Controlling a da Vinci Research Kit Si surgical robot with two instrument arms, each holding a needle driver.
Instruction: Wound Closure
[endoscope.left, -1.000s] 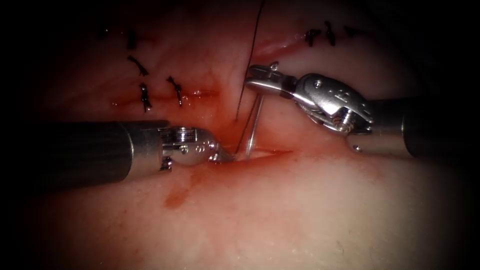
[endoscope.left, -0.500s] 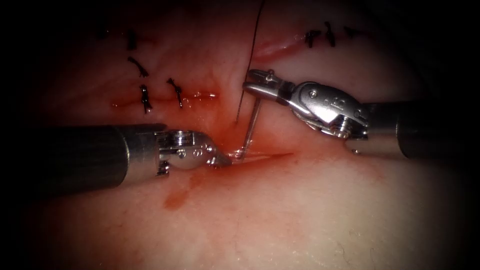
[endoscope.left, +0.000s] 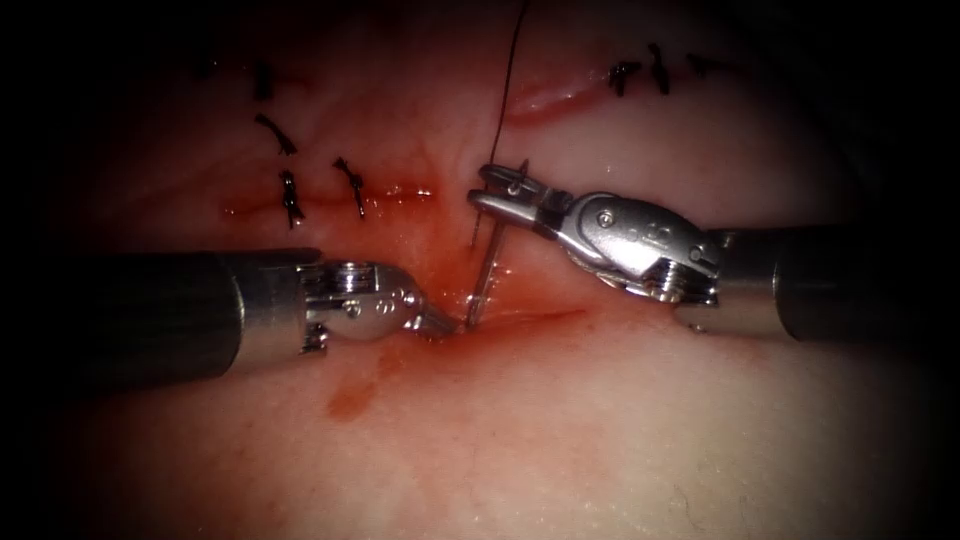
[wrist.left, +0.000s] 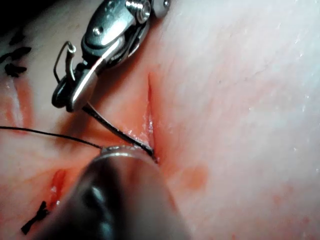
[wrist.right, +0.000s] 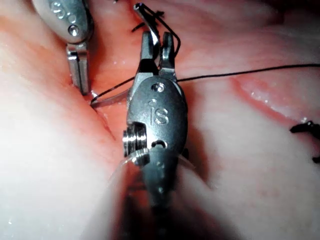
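Nearest the endoscope lies the pale, glistening pork tissue (endoscope.left: 560, 440), smeared with a patch of red fluid (endoscope.left: 350, 398). Beyond it runs the thin red cut (endoscope.left: 530, 320). The left arm's steel end effector (endoscope.left: 447, 322) comes in from the left, its jaws together with their tip at the cut's edge; whether they pinch tissue cannot be told. Just beside that tip, the curved silver needle (endoscope.left: 484, 283) enters the tissue at the cut and rises steeply. The right arm's steel end effector (endoscope.left: 487, 188) has its jaws parted around the needle near its trailing end, above the cut. The thin dark thread (endoscope.left: 508, 80) runs from there toward the far edge. Farther back, short black knotted stitches (endoscope.left: 290, 195) cross older closed cuts on the left, and more sit at the far right.
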